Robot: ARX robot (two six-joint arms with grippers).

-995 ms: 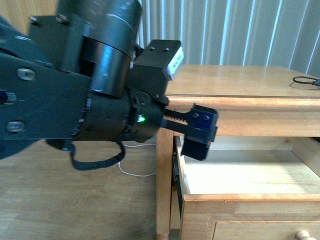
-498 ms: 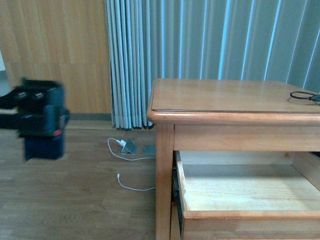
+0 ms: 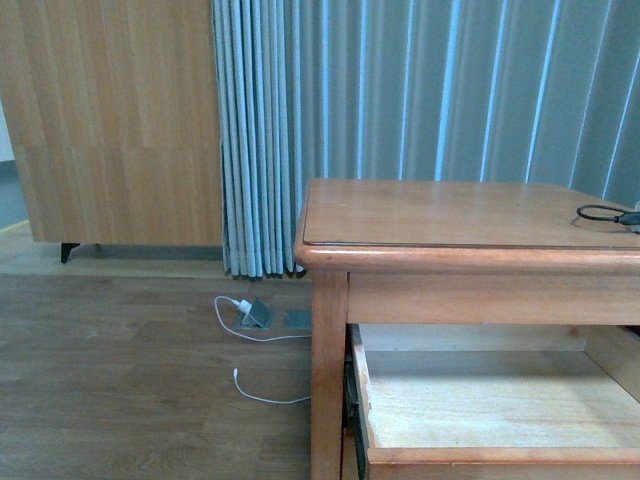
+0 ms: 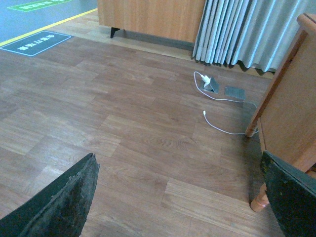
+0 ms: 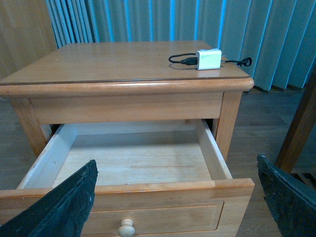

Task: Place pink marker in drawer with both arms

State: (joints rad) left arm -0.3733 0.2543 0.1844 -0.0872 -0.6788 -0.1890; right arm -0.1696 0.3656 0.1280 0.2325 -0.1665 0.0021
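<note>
Under the tabletop, the drawer is standing pulled out toward the right gripper, its pale knob facing that camera; where the pink marker is lying, and which way it is pointing, cannot be told. Both the right gripper and the left gripper are hanging with fingers spread wide, gripping nothing, the left one over the wooden floor. A blue floor label is showing white writing too blurred to read.
</note>
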